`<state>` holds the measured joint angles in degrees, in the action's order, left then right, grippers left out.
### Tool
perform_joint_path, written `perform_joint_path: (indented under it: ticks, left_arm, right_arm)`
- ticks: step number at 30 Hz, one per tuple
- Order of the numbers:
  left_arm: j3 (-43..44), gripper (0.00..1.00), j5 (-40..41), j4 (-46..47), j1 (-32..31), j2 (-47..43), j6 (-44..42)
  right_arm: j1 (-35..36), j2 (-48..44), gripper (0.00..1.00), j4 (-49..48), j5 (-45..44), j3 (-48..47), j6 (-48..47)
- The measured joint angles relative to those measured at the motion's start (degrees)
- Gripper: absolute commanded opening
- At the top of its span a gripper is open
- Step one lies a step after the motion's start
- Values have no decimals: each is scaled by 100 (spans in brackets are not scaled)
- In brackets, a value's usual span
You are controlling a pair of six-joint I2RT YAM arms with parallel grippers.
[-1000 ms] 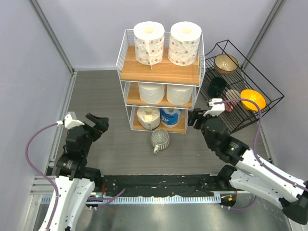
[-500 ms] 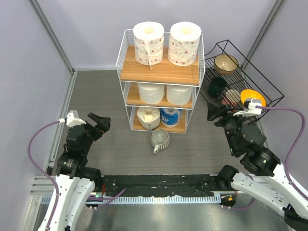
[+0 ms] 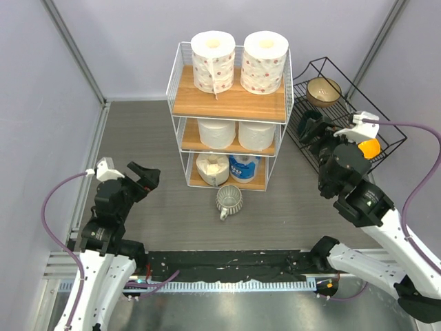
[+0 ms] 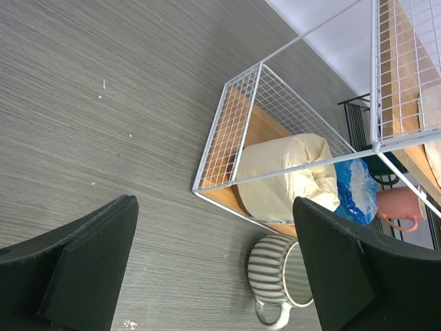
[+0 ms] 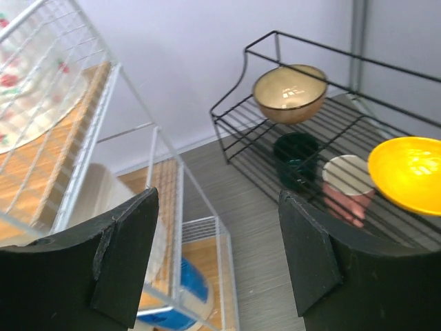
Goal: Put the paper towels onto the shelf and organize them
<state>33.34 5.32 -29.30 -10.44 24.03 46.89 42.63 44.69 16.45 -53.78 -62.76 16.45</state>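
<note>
On shelf (image 3: 227, 103): 6 paper towels (image 3: 213, 62); L end effector (image 3: 145, 181) & R end effector (image 3: 311, 131) wide (empty).

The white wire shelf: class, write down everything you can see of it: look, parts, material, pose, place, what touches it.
The shelf is a tall three-tier rack of thin white wire with three light brown, wooden-looking boards. It stands upright on the grey table, left of the black wire rack. Each board carries two rolls: red-dotted rolls on top, plain white rolls in the middle, a cream roll and a blue-wrapped roll below. A striped mug stands in front, apart.
</note>
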Motion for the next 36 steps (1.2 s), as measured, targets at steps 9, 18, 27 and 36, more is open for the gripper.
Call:
perform_joint_path:
  ticks: [9, 18, 27, 36]
  left_arm:
    - [0, 100, -52, -9, 0, -26, -70]
    - [0, 100, -85, -7, 0, 46, -103]
    - [0, 100, -144, 26, 0, 48, -101]
    - [0, 100, -157, 26, 0, 48, -131]
  right_arm:
    - [-2264, 1067, 79, -11, -20, -772, -531]
    - [-4616, 2358, 79, -295, 3512, -1320, -551]
    - [-5180, 1456, 80, -586, 7490, -605, -706]
    - [-5392, 1871, 79, -658, 9270, -511, -444]
